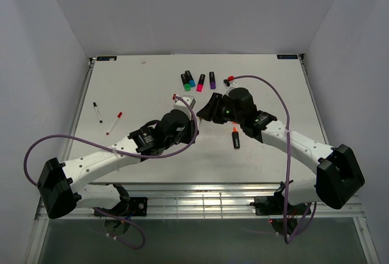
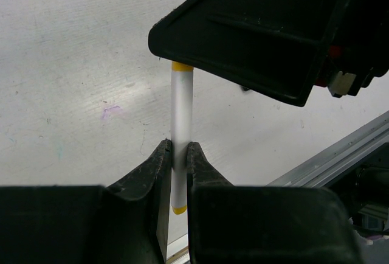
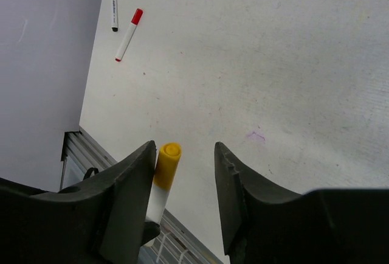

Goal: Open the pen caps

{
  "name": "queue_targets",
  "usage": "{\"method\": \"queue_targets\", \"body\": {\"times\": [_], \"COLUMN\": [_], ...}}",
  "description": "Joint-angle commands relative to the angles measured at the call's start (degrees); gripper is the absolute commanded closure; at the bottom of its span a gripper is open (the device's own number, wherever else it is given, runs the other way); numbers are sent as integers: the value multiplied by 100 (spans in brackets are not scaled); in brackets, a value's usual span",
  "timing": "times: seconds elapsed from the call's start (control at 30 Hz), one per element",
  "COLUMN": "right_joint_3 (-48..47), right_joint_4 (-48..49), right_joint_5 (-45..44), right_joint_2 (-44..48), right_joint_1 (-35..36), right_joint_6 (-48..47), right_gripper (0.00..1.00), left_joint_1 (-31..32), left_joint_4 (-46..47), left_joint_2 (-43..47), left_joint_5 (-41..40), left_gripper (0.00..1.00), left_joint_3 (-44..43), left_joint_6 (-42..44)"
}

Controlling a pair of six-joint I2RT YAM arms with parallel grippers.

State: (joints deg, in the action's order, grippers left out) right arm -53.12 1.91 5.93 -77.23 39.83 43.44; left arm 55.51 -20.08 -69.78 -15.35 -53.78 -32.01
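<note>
My left gripper (image 2: 177, 148) is shut on a thin white pen (image 2: 181, 109), which stands upright between its fingers above the table. The pen's yellow cap (image 3: 166, 165) sits between the fingers of my right gripper (image 3: 185, 154). The cap rests against that gripper's left finger (image 3: 130, 182), with a wide gap to the other finger, so the right gripper is open. In the top view both grippers (image 1: 189, 107) (image 1: 206, 109) meet at mid-table. Green (image 1: 185, 81), blue (image 1: 191, 80), pink (image 1: 200, 82) and purple (image 1: 212, 80) capped markers lie behind them.
An orange-tipped black marker (image 1: 235, 137) lies to the right of the grippers. Two thin white pens, one with a black cap (image 1: 97, 112) and one with a red cap (image 1: 114, 123), lie at the left. A small red plug on my right gripper shows by the purple marker. Walls enclose the table.
</note>
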Motion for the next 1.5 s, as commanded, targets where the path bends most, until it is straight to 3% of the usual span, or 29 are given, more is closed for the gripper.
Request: {"method": "queue_targets", "body": {"times": [0.0,0.07,0.1,0.17,0.23,0.27,0.3,0.4,0.57,0.67,0.83,0.87,0.97,1.17,1.3,1.47], "right_joint_3": [-164,-128,-111,-84,-14,12,30,118,241,294,285,276,232,-119,-523,-1522], "right_joint_4": [371,433,459,477,520,529,529,556,670,731,784,784,784,688,582,197], "right_joint_5": [118,189,206,259,303,312,312,338,391,417,452,461,365,206,320,505], "right_joint_2": [-29,-29,-29,-11,41,59,76,208,340,367,349,340,288,77,-90,-678], "right_joint_1": [-11,-11,-11,-11,-11,-11,-11,-2,-11,-11,-2,-11,-19,-247,-782,-1223], "right_joint_6": [68,94,112,147,226,244,279,349,446,507,543,543,543,341,218,95], "right_gripper": [53,62,75,90,92,92,92,92,92,92,92,92,92,92,92,92], "left_joint_1": [-5,-5,-5,-5,-5,-5,-5,-5,-5,-5,-5,-5,-5,-5,4,127], "left_joint_4": [153,162,162,223,276,302,329,399,522,575,715,776,795,838,1075,1401], "left_joint_2": [166,131,131,131,149,157,175,201,114,52,17,17,8,87,412,781], "left_joint_5": [76,85,85,129,190,191,191,226,375,454,568,595,692,972,1289,1518], "left_gripper": [100,100,100,100,93,85,65,49,44,50,69,79,97,100,100,100], "left_joint_3": [34,25,34,43,95,113,157,245,315,359,500,535,544,728,1149,1818], "left_joint_6": [-33,-42,-42,-77,-51,-86,-104,-113,-165,-209,-279,-288,-306,-560,-911,-1342]}}
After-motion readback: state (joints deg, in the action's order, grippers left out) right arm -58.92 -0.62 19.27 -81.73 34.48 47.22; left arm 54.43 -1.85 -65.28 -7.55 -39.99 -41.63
